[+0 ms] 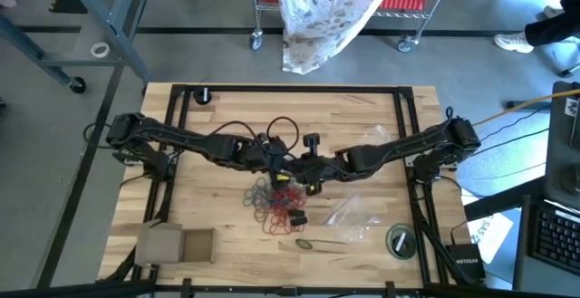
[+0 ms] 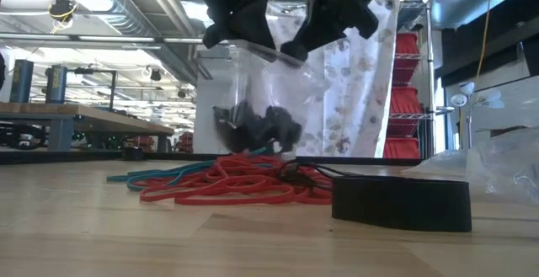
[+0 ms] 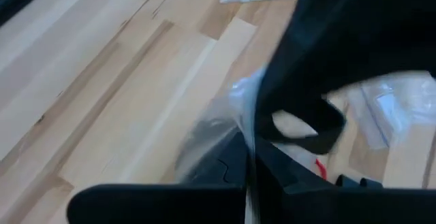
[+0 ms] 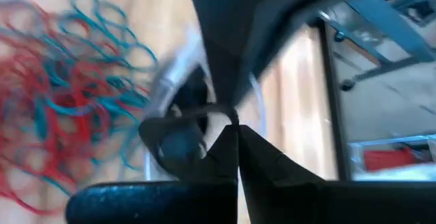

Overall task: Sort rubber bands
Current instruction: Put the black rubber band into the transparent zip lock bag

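- The table point(image 1: 217, 216), filling the middle of the high view, is seen to be pale wood in planks, smooth and matt.
- A clear bag point(image 2: 253, 100), upper centre of the low view, is made of thin glossy transparent plastic, creased.
- The rubber bands point(image 2: 227, 184), centre of the low view, are shown as smooth, slightly shiny elastic in red and teal.
- A box point(image 1: 172, 244), lower left of the high view, looks like matt brown cardboard.
- The left gripper point(image 3: 248, 173) and right gripper point(image 4: 237, 142) are finished in matt black.
- A black block point(image 2: 400, 203), lower right of the low view, is dull and smooth.
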